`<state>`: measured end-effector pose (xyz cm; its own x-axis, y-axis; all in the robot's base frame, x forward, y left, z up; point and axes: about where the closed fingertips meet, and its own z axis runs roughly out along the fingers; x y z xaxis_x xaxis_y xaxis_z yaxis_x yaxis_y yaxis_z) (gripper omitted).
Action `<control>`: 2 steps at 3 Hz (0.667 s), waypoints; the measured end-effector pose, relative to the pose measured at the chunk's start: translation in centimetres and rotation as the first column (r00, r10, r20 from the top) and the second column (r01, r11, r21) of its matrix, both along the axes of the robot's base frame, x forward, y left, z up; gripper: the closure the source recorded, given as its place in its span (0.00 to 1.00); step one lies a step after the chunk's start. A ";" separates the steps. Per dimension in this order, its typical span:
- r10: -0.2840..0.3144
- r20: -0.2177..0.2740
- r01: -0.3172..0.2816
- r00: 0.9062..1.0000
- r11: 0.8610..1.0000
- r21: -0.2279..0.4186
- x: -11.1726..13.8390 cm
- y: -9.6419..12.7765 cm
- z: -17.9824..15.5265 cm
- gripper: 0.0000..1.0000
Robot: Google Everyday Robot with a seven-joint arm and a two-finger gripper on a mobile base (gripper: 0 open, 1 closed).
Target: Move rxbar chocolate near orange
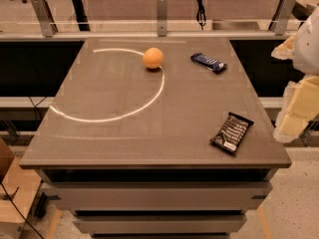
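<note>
Chocolate bar (231, 132) lies flat, well apart from the orange (153, 58); the gripper (293, 114) at the right edge, open or closed I cannot tell, should pinch across its narrow width.

My arm (308, 39) hung at the 3 o'clock edge of view, white casing uppermost, partly cut off. Just beneath it sat my gripper (295, 114), pale and blocky, angled down toward 7 o'clock.

High, downward view across table (124, 138)

Gripper (295, 111), perhaps, right of table (124, 143)
</note>
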<state>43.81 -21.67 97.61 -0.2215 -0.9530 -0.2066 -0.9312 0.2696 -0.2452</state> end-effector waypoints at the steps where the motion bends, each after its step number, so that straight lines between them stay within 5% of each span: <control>1: 0.000 0.000 0.000 1.000 1.000 0.000 0.0 0.0 0.0 0.00; 2: 0.037 0.007 -0.037 0.999 0.997 0.060 0.7 0.7 -0.1 0.00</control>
